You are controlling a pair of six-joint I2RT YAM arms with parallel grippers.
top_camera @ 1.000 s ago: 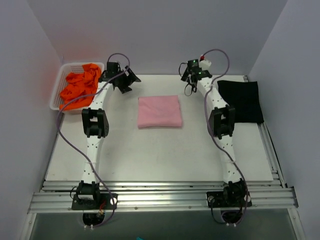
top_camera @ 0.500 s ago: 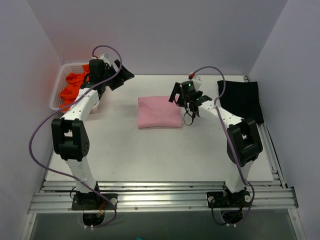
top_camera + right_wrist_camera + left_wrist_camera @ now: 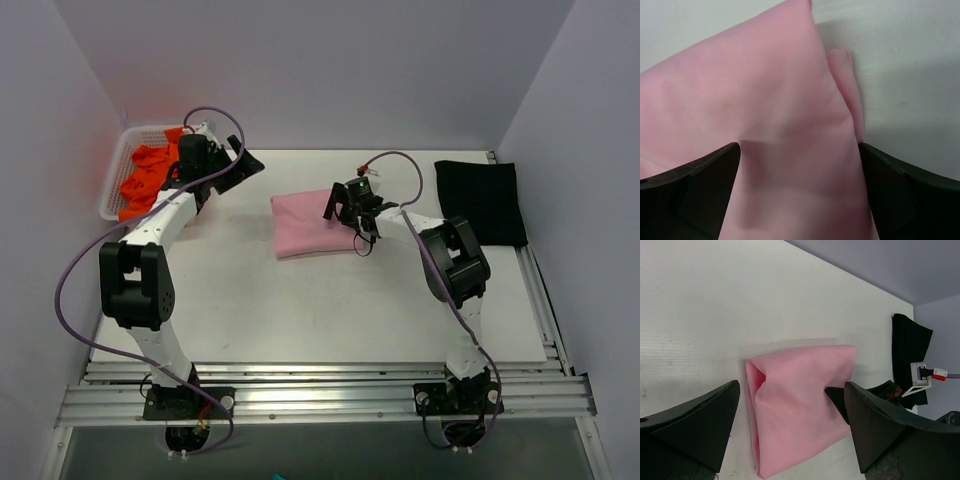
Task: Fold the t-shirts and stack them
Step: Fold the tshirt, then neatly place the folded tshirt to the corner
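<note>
The folded light pink t-shirt (image 3: 308, 226) lies in the middle of the white table (image 3: 300, 310). My right gripper (image 3: 343, 207) is low at its right edge, open, and pink cloth (image 3: 780, 100) fills the space between its fingers (image 3: 690, 192). Whether the fingers touch the cloth I cannot tell. My left gripper (image 3: 238, 166) hangs open and empty beside the basket; from its wrist view it looks across at the pink t-shirt (image 3: 795, 410). The folded black t-shirt (image 3: 482, 202) lies at the far right. Orange t-shirts (image 3: 150, 176) are crumpled in the basket.
The white lattice basket (image 3: 112, 196) stands at the far left corner of the table. Grey walls close in the back and both sides. Aluminium rails (image 3: 320, 395) run along the near edge by the arm bases.
My right gripper has come left and down from the far side to the pink t-shirt's right edge, and the shirt has shifted slightly left. My left arm has folded back and its gripper has edged towards the basket.
</note>
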